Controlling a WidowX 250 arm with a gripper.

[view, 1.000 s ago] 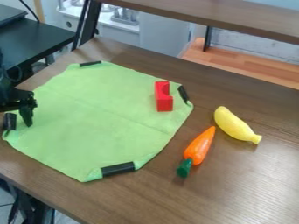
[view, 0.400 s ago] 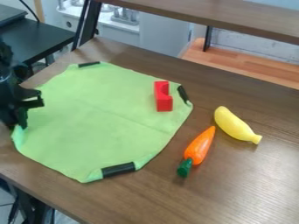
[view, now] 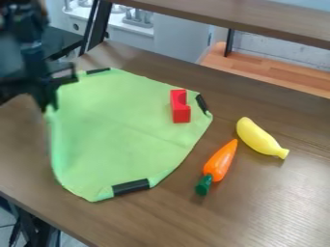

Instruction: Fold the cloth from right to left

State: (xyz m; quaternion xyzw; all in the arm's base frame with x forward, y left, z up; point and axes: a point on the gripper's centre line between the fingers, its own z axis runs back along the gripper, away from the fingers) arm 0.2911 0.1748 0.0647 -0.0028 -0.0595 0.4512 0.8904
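My gripper is at the left of the camera view, shut on the left corner of the green cloth. That corner is raised off the table, and the cloth's left side slopes up to it. The remaining cloth lies spread on the wood, with black strips at its top, right and bottom corners. A red block rests on the cloth near its right corner. The strip of the held corner is hidden at the gripper.
To the right of the cloth, an orange carrot with a green top and a yellow banana lie on the brown table. A wooden shelf spans the back above the table.
The gripper has moved up and to the right in the view, taking hold of the cloth's left corner and drawing it inward. Block, carrot and banana have stayed put.
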